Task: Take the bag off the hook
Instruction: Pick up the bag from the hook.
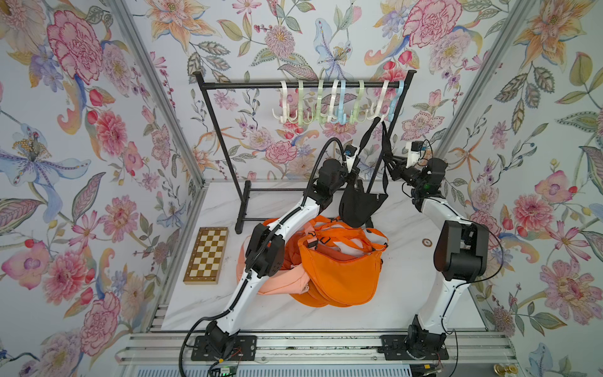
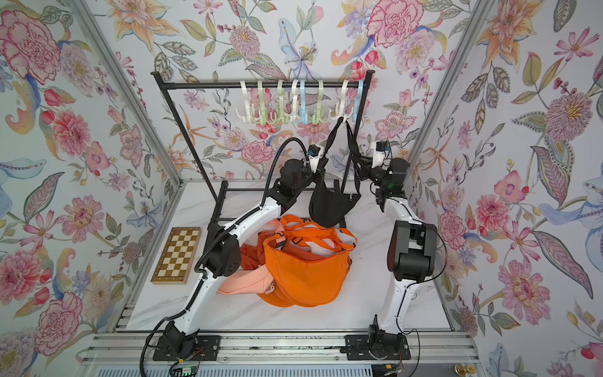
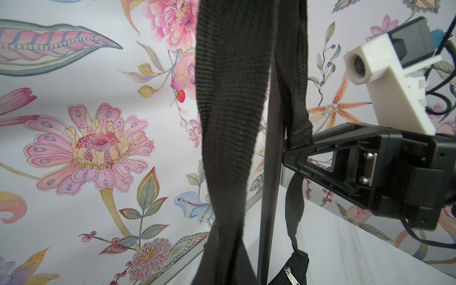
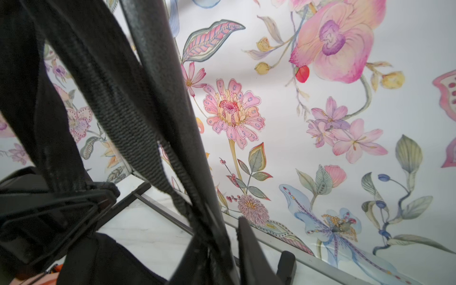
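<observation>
Black strap (image 3: 292, 74) is inside the closing right gripper (image 3: 292, 145), bag (image 1: 359, 205) hung below, hook (image 1: 383, 94) above; left gripper (image 1: 354, 172) is closed, seemingly on strap too. The rack (image 1: 293, 85) may be tipped by sideways pull.

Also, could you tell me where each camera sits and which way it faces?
Both top views: overhead at the front, tilted toward the rack and black bag; left arm, right arm show whole.
Left wrist: on the left arm, facing the wall and strap; shows the right gripper closing on it.
Right wrist: on the right arm, facing strap and wall; shows the left gripper.
Shared: both wrist views catch strap and rack pole.
</observation>
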Robot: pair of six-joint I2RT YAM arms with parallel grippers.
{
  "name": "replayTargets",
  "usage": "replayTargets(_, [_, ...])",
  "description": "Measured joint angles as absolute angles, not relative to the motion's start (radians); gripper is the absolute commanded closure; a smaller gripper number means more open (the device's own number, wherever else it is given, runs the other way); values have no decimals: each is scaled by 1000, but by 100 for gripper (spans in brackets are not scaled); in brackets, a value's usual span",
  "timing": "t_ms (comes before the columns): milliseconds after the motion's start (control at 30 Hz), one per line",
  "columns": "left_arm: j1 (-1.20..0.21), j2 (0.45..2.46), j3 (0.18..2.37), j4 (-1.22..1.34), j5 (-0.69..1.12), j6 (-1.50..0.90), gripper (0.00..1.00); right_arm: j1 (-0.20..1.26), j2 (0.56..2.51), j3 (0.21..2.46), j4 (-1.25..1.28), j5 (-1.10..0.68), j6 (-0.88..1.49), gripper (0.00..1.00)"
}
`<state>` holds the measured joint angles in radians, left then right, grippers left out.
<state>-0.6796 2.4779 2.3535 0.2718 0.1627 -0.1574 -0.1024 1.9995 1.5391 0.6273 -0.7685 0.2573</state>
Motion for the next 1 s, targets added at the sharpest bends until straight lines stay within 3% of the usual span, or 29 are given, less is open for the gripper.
replayTargets(100, [-680, 2478, 2354, 272, 162, -157, 100, -102, 2000, 1539, 635, -768, 260, 100])
replayTargets(367, [-680, 2471, 2336, 273, 161, -157, 100, -107, 1965, 1489, 650, -767, 270, 100])
replayTargets(667, [-680, 2401, 2291, 261, 153, -144, 100, -104, 1793, 1421, 659, -737, 276, 100])
replayTargets(1000, [-680, 2353, 2423, 193, 150, -115, 100, -81, 1727, 1461, 614, -713, 266, 100])
